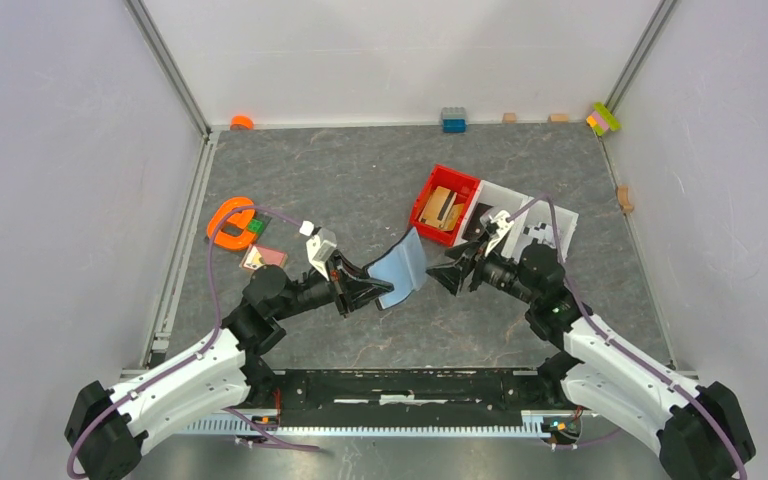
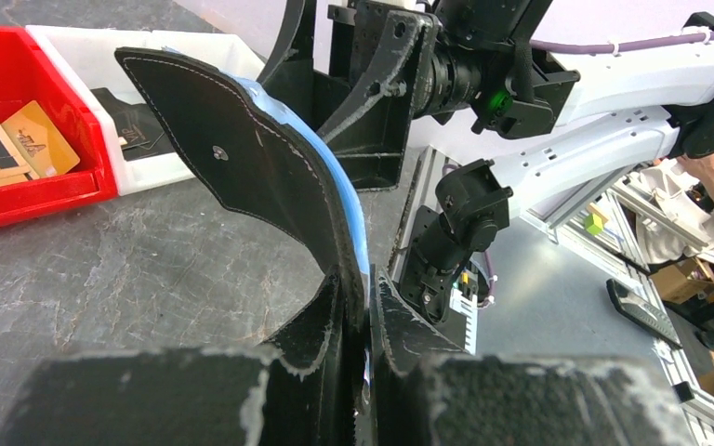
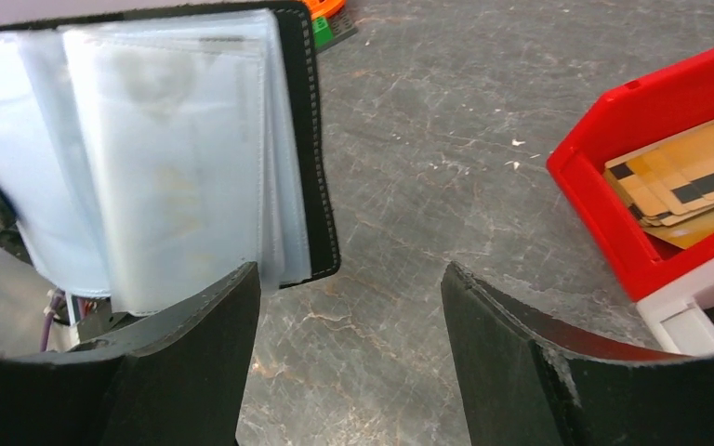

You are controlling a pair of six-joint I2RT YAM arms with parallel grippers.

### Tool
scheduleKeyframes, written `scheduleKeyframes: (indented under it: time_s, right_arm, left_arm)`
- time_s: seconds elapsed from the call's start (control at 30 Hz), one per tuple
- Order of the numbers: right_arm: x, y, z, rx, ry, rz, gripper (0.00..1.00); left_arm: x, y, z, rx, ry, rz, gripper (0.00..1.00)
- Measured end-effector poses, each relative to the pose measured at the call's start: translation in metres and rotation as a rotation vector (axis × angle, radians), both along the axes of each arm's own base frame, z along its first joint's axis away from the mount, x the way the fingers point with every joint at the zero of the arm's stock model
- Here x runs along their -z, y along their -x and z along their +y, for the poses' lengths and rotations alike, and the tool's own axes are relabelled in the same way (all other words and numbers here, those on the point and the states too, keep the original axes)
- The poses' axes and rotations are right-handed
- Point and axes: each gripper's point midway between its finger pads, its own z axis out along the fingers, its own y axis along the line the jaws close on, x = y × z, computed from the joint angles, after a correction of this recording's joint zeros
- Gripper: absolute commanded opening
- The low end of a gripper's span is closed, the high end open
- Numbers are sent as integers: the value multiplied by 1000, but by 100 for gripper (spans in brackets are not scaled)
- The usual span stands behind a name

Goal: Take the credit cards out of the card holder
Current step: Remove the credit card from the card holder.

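My left gripper (image 1: 365,292) is shut on the lower edge of the black card holder (image 1: 405,265) and holds it up, open, above the table's middle. Its pale blue inside faces my right gripper (image 1: 450,272), which is open and empty just right of it. In the left wrist view the holder's black outside (image 2: 242,177) rises from my closed left gripper (image 2: 369,297). In the right wrist view its clouded clear sleeves (image 3: 167,149) stand just ahead of my left fingertip (image 3: 195,353); I cannot tell whether a card is inside. A pinkish-copper card (image 1: 263,257) lies on the table at left.
A red bin (image 1: 445,205) holding tan flat pieces with dark stripes and a white bin (image 1: 530,225) stand behind my right gripper. The red bin also shows in the right wrist view (image 3: 614,177). An orange ring-shaped object (image 1: 230,222) lies by the pinkish card. Small blocks line the back wall.
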Motion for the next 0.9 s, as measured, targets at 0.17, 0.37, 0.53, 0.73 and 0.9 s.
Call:
scheduleKeyframes:
  time_s: [0.17, 0.37, 0.53, 0.73, 0.9]
  right_arm:
    - [4, 9, 10, -48, 12, 1, 79]
    - [10, 17, 18, -86, 29, 8, 77]
    - [6, 20, 21, -107, 24, -8, 78]
    - [-2, 15, 17, -60, 13, -36, 77]
    - [-24, 1, -2, 82, -27, -109, 77]
  left_arm:
    - [0, 0, 0, -1, 0, 0, 6]
    - [1, 0, 0, 0, -2, 2, 6]
    - [4, -1, -1, 0, -9, 9, 5]
    - [1, -1, 0, -6, -2, 3, 5]
    - [-4, 0, 3, -13, 15, -12, 5]
